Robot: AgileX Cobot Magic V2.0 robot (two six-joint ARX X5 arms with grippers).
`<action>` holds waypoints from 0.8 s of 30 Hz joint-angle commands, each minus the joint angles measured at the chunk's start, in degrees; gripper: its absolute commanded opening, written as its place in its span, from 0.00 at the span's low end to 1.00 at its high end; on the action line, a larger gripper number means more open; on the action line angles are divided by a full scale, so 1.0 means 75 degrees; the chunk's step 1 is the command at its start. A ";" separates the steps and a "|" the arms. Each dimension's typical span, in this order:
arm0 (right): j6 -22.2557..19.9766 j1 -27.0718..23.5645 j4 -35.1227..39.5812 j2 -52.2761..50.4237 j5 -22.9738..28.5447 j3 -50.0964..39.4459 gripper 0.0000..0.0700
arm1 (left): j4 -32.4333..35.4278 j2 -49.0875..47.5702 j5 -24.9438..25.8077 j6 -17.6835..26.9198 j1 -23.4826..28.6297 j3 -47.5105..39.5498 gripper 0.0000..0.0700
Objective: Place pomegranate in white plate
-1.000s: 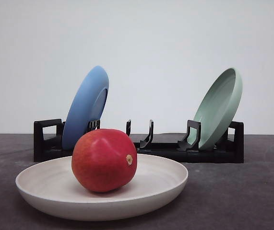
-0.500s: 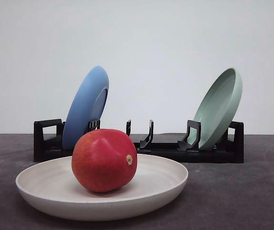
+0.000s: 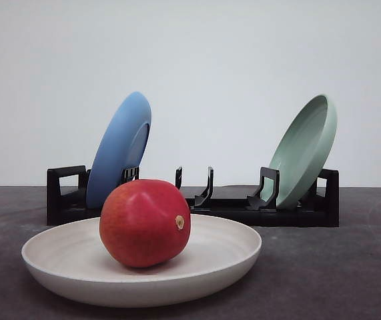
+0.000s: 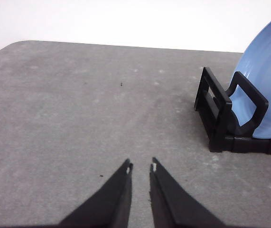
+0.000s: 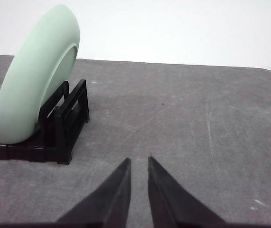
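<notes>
In the front view the red pomegranate (image 3: 145, 223) lies in the wide white plate (image 3: 233, 255), its tan stem nub turned to the right. The plate sits flat on the dark grey table at the front left. My left gripper (image 4: 141, 165) hangs over bare table beside the rack's blue-plate end, its fingers almost together and holding nothing. Above bare table near the rack's green-plate end, my right gripper (image 5: 139, 160) is likewise shut and holds nothing. Neither gripper is near the fruit.
Behind the white plate a black dish rack (image 3: 230, 208) spans the table. A blue plate (image 3: 119, 148) leans in its left slots and a pale green plate (image 3: 305, 148) in its right slots. A white wall backs the table.
</notes>
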 commanded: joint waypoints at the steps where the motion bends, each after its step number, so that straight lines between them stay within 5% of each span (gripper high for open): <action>1: 0.0087 -0.0015 0.0064 0.0000 0.0006 -0.0029 0.09 | 0.0017 -0.0009 0.0006 0.0012 0.0000 -0.0079 0.07; 24: 0.0087 -0.0015 0.0064 0.0000 0.0006 -0.0029 0.09 | 0.0017 -0.0009 0.0005 0.0012 0.0000 -0.0079 0.07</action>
